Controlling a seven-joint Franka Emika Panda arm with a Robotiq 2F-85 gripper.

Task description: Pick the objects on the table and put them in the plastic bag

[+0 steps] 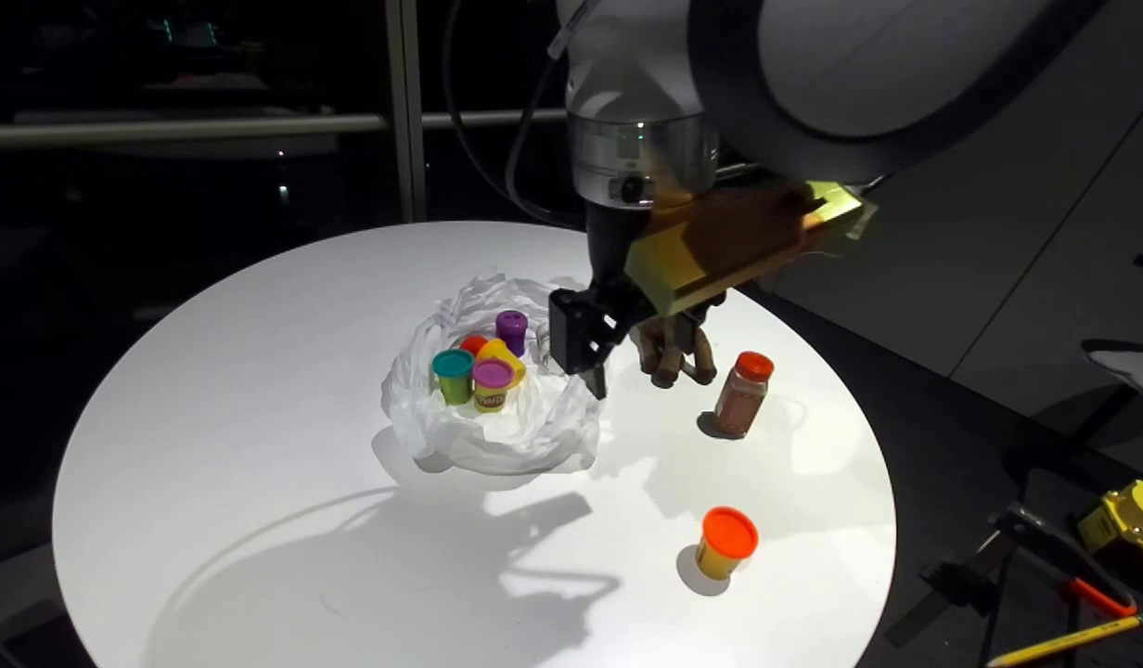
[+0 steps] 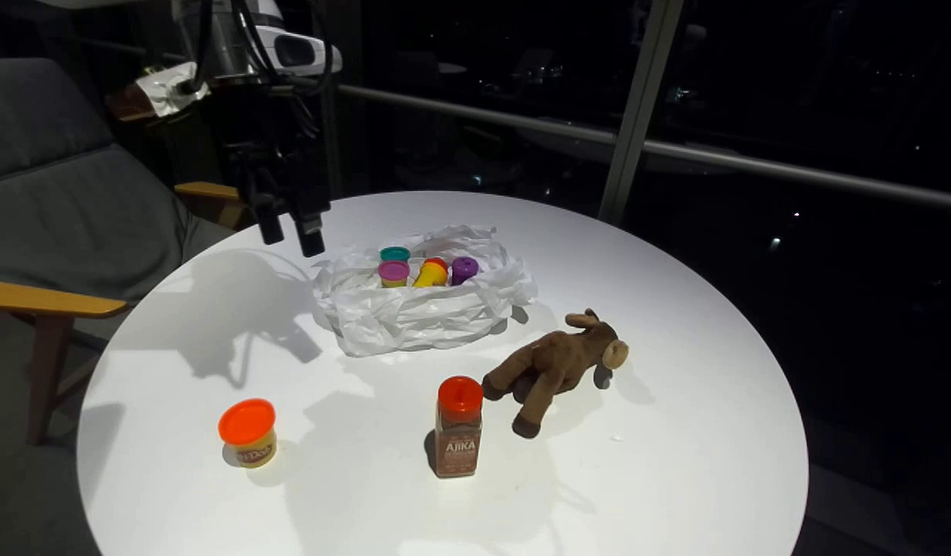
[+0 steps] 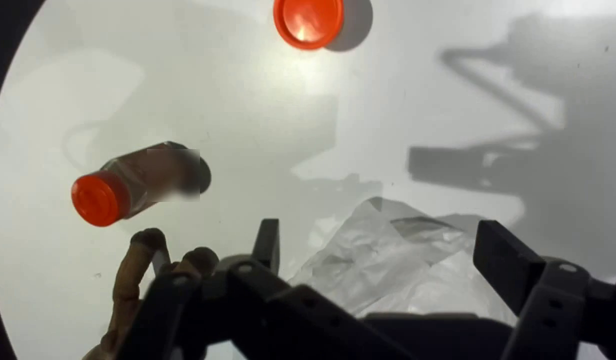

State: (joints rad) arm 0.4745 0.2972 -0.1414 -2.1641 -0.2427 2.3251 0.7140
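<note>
Plainly, the pincer (image 3: 380, 242) is spread wide — the plastic bag (image 2: 402, 320) lower down, perhaps partly underneath.

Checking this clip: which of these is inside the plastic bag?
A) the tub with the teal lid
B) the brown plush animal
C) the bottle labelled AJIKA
A: in both exterior views the teal-lidded tub sits within the crumpled sides of the plastic bag, while an exterior view shows the plush animal and the AJIKA bottle outside it on the table.
</note>
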